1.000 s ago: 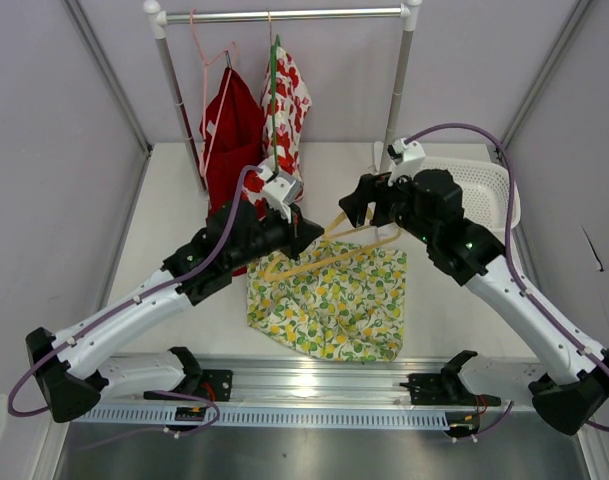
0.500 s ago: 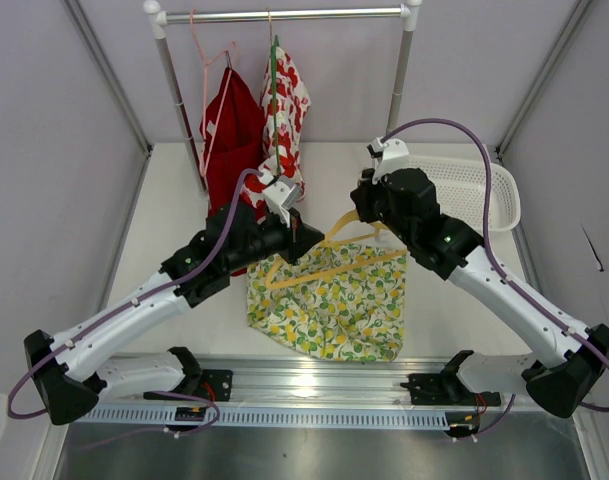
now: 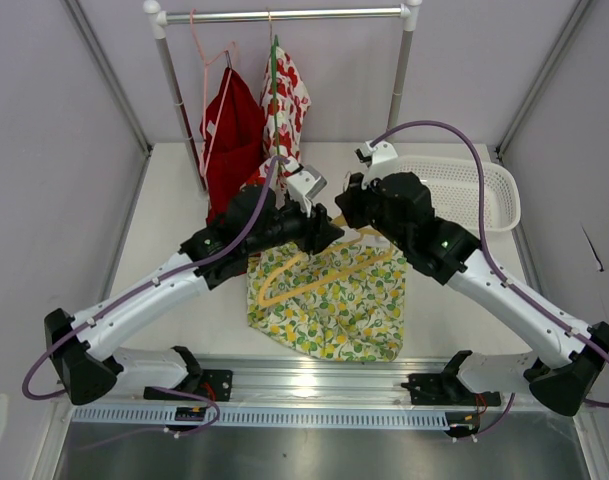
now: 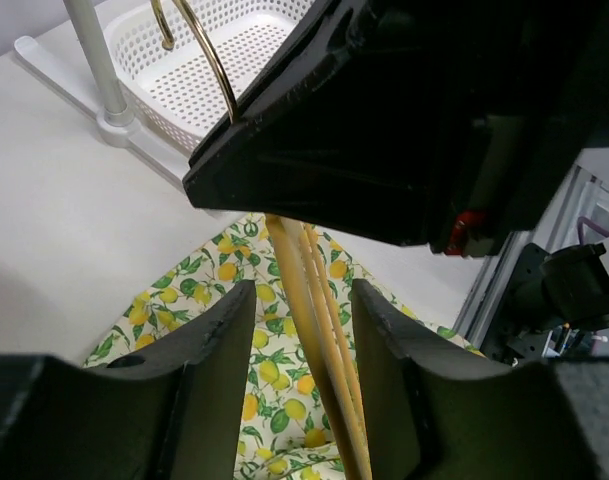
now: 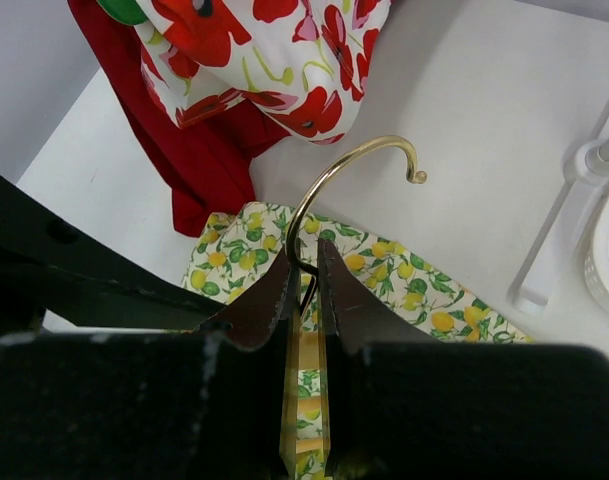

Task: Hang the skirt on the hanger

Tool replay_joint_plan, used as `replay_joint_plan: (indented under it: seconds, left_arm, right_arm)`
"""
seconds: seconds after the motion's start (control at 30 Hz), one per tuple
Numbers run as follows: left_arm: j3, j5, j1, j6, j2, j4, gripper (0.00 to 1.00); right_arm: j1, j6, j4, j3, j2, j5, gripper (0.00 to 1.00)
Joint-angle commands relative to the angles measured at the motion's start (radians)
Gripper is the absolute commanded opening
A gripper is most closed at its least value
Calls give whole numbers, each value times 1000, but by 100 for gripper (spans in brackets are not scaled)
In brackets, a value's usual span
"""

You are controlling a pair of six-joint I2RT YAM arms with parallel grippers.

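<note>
My right gripper (image 5: 306,265) has just come in and pinches the yellow hanger (image 4: 334,400) by its neck, my left gripper (image 4: 302,300) sits loose around its bars, and the lemon skirt (image 3: 334,310) lies flat at 6 o'clock, not hung yet.

The pale surface (image 3: 174,195) carries the skirt (image 3: 329,318), spread flat near its front edge. A white basket (image 3: 481,188) sits at the back right, just beside one foot of the rack (image 5: 531,290). The red garment (image 3: 229,140) seems to brush the surface beside the skirt, though its hem is hard to make out.
</note>
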Motion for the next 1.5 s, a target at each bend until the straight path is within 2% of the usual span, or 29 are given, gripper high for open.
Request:
replay_joint_plan:
  seconds: [0.0,0.03,0.13,0.17,0.2,0.27,0.3,0.33,0.37,0.4,0.53,0.67,0.83,0.97,1.03,1.17,1.23,1.47]
  left_arm:
    - [54,23,5,40,24,-33,44]
    - [51,20,5,36,25,-35,41]
    - [42,21,5,20,24,-32,22]
    - [39,21,7,16,25,-33,10]
    - [36,21,7,14,24,-35,2]
    - [31,26,8,13,28,-47,0]
    - [26,10,10,13,25,-50,0]
    - [16,-9,10,10,24,-48,0]
    - [8,-39,13,-7,18,-50,0]
    - [-4,-60,33,-18,15,-55,0]
    - [-55,-70,99,-79,-24,-32,0]
    - [-122,-45,132,-87,-76,-4,0]
    - [-165,45,168,-104,-123,8,0]
    - [-217,249,182,-148,-168,68,0]
    - [-260,323,182,-214,-179,106,0]
    - [-421,470,182,-343,-205,313,0]
    - [-510,499,182,-410,-218,381,0]
    - [-664,585,180,-598,-257,658,0]
  right_arm:
    - [18,9,47,72,-1,11,0]
    - [22,9,46,75,-2,11,0]
    - [31,5,38,74,-4,24,1]
    - [37,3,35,72,-2,33,1]
    - [39,5,30,70,-2,37,2]
    - [44,8,23,67,-5,44,7]
    - [44,11,16,66,-8,47,13]
    - [44,25,9,69,-8,55,31]
    - [45,32,-29,80,-10,73,42]
    - [45,40,-52,84,-16,84,60]
    - [42,104,-155,67,-78,135,81]
    - [41,228,-276,-3,-171,133,84]
    - [41,353,-376,-210,-316,77,77]
    - [44,405,-436,-267,-408,24,66]
    - [51,414,-482,-253,-432,18,66]
    - [53,411,-560,-213,-456,-5,65]
    - [53,407,-586,-212,-461,-11,65]
    - [54,375,-623,-212,-435,-12,66]
